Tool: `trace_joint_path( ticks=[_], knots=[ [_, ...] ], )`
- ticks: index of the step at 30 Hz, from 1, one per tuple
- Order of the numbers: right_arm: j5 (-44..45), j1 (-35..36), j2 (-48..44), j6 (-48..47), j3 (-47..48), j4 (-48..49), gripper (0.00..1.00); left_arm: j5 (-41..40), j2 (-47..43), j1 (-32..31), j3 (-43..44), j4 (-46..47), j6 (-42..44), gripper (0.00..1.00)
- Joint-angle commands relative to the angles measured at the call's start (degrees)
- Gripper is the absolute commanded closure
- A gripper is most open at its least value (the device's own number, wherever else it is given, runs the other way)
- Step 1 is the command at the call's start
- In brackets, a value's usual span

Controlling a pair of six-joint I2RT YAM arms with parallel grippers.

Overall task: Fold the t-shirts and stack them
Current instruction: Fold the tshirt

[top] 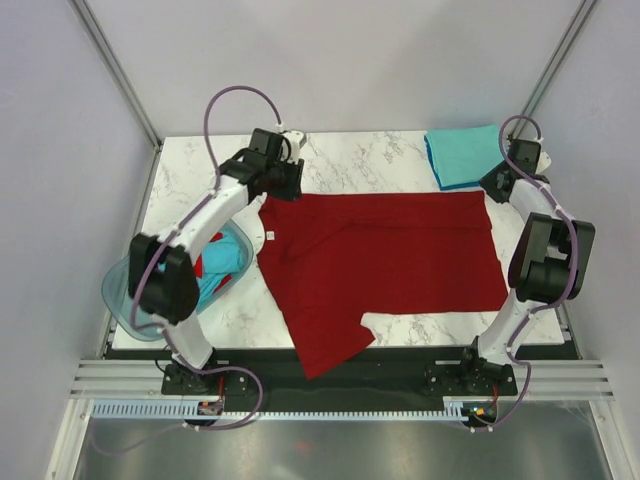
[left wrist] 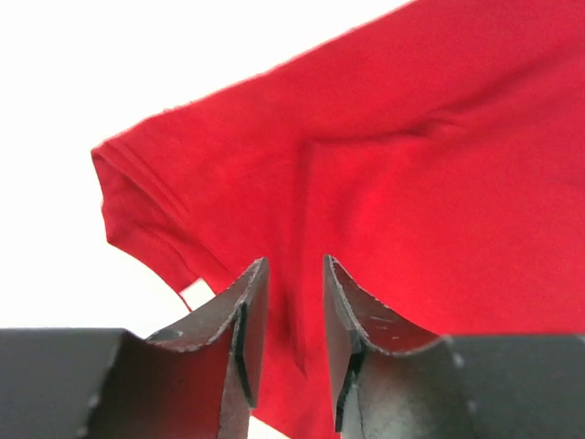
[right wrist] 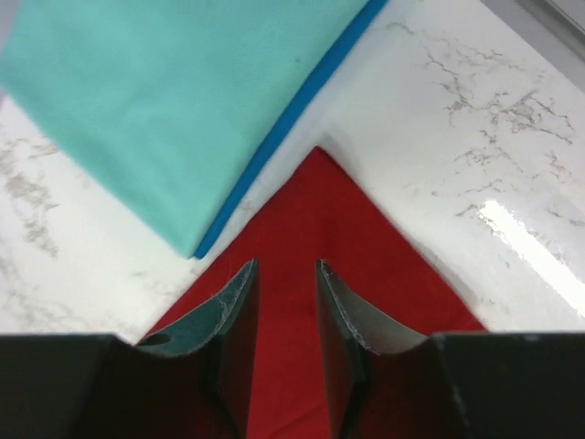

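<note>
A dark red t-shirt [top: 385, 255] lies spread flat across the table, one sleeve hanging toward the near edge. My left gripper [top: 284, 188] is over its far left corner. In the left wrist view the jaws [left wrist: 294, 261] stand apart with creased red fabric [left wrist: 393, 165] below them, and a bit of white label [left wrist: 196, 293] shows. My right gripper [top: 493, 187] is over the far right corner. Its jaws [right wrist: 286, 263] stand apart above the red corner [right wrist: 315, 210]. A folded teal t-shirt [top: 464, 154] lies at the back right and also shows in the right wrist view [right wrist: 174, 91].
A translucent blue-green basin [top: 125, 300] sits at the left table edge under the left arm, holding teal and red cloth [top: 222, 262]. A blue layer [right wrist: 292, 110] lies under the folded teal shirt. Bare marble table [top: 360, 155] shows behind the red shirt.
</note>
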Motion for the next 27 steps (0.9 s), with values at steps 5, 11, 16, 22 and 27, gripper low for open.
trace_joint_path(
  ticks=[5, 11, 16, 22, 27],
  knots=[
    [-8.90, 4.59, -9.16, -4.23, -3.12, -6.79, 0.60, 9.80, -15.12, -7.55, -20.55, -0.16, -8.06, 0.70],
    [-12.60, 9.86, -15.75, -5.90, -11.30, -6.79, 0.60, 5.06, -19.17, -17.05, -33.13, 0.54, -14.91, 0.76],
    [-14.52, 14.17, -19.28, -6.51, -17.80, -4.25, 0.60, 1.99, -19.00, -19.86, -39.47, 2.30, -19.22, 0.77],
    [-14.98, 22.78, -19.37, -10.38, -17.29, -2.57, 0.58, 1.80, -18.82, -20.75, -43.96, 3.27, -22.48, 0.77],
    [-18.90, 27.43, -16.56, -13.53, -15.18, 2.42, 0.54, 2.68, -21.80, -21.18, -46.95, 4.32, -24.85, 0.76]
  ],
)
